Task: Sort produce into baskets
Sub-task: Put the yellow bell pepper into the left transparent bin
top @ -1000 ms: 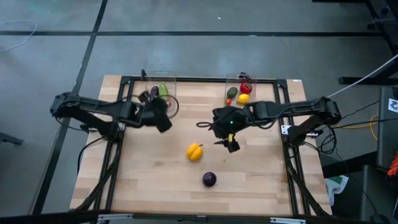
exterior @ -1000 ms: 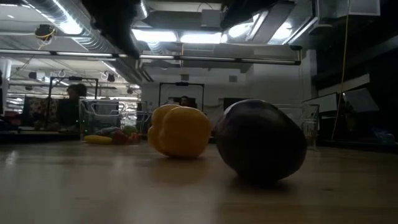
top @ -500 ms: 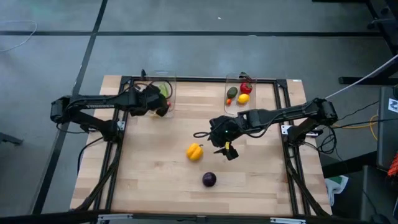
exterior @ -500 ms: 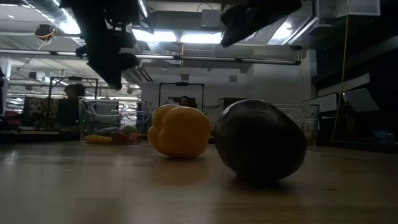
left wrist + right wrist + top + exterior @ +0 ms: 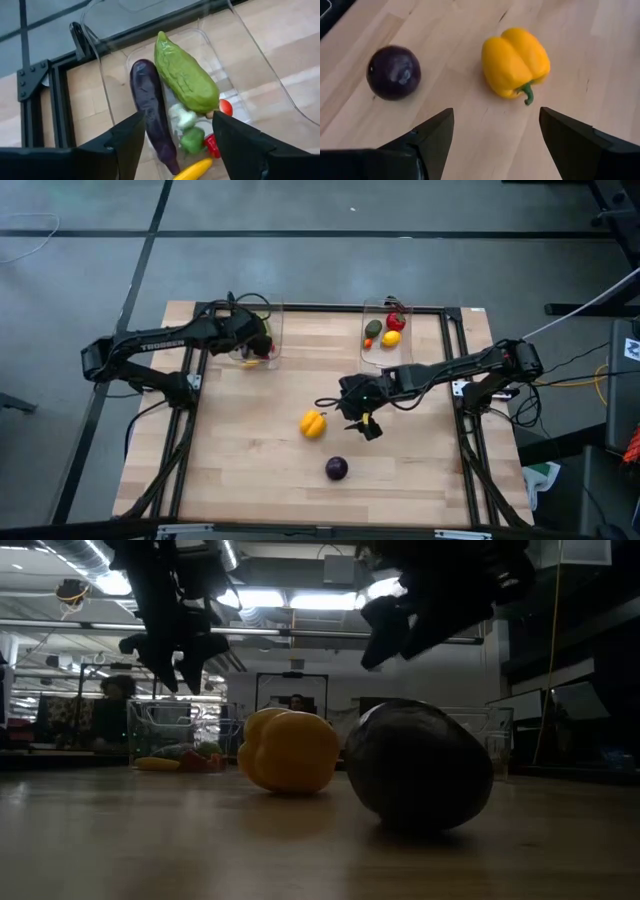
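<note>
Above the left basket, the left gripper hangs open and empty; the right gripper, open and empty, hovers beside the yellow pepper.

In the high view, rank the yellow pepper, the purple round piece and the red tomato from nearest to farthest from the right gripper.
From the right gripper:
1. Yellow pepper, just beside it toward the left arm, on the open table.
2. Purple round piece, on the table toward the front edge.
3. Red tomato, in the right-hand basket at the back.

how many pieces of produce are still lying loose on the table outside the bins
2: a yellow pepper near the table's middle, just ahead of the open right gripper, and a purple round piece nearer the front edge. None looks hidden.
</note>
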